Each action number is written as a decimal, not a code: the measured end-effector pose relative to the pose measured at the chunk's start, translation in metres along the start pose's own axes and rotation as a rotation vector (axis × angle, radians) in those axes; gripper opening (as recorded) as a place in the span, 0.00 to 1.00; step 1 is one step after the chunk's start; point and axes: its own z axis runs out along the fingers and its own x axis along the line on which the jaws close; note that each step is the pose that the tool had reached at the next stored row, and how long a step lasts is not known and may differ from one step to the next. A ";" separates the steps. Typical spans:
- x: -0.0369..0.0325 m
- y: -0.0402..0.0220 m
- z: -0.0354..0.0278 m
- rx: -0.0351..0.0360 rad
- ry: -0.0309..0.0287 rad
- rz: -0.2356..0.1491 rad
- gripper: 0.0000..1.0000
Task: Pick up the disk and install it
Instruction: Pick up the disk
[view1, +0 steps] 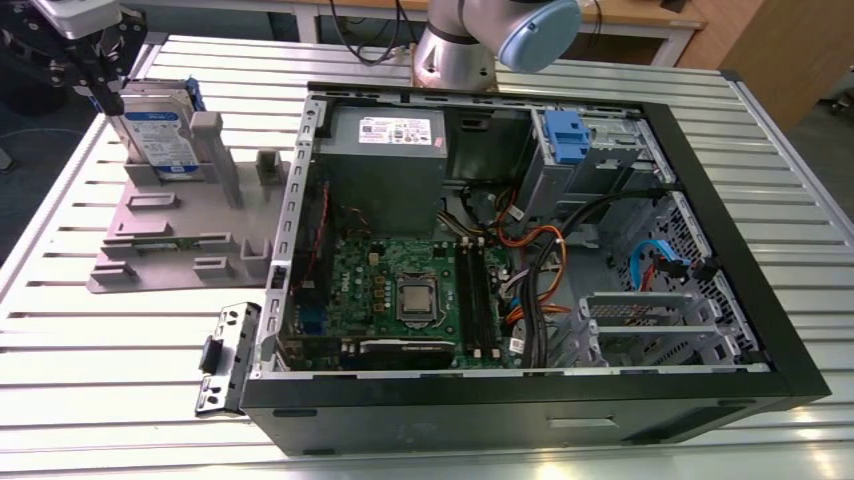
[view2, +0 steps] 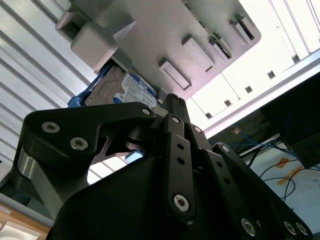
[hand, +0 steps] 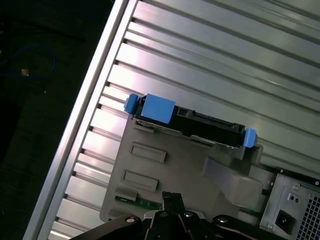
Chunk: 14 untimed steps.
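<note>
The disk (view1: 158, 140) stands upright in the grey plastic stand (view1: 174, 240) at the exterior view's far left, its white-and-blue label facing the camera and a blue bracket around its edges. My gripper (view1: 104, 95) hangs just above and to the left of the disk, apart from it. In the first wrist view the disk (hand: 190, 122) shows edge-on in the stand (hand: 165, 170), beyond my gripper (hand: 170, 199). The second wrist view has the disk's label (view2: 127, 90) just past my gripper (view2: 172, 102), whose fingers sit together with nothing between them.
An open computer case (view1: 534, 400) fills the middle of the slatted metal table (view1: 107, 400), with a grey power supply box (view1: 387, 130) and a blue-tabbed drive bay (view1: 567, 135) at its far side. A loose black bracket (view1: 224, 355) lies by the case's near left corner.
</note>
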 end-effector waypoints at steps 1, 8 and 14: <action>0.0000 0.0000 0.0000 0.0000 0.0001 -0.002 0.10; 0.0000 0.0000 0.0000 -0.0004 0.0007 -0.015 0.10; 0.0000 0.0000 0.0000 -0.0006 0.0012 -0.026 0.10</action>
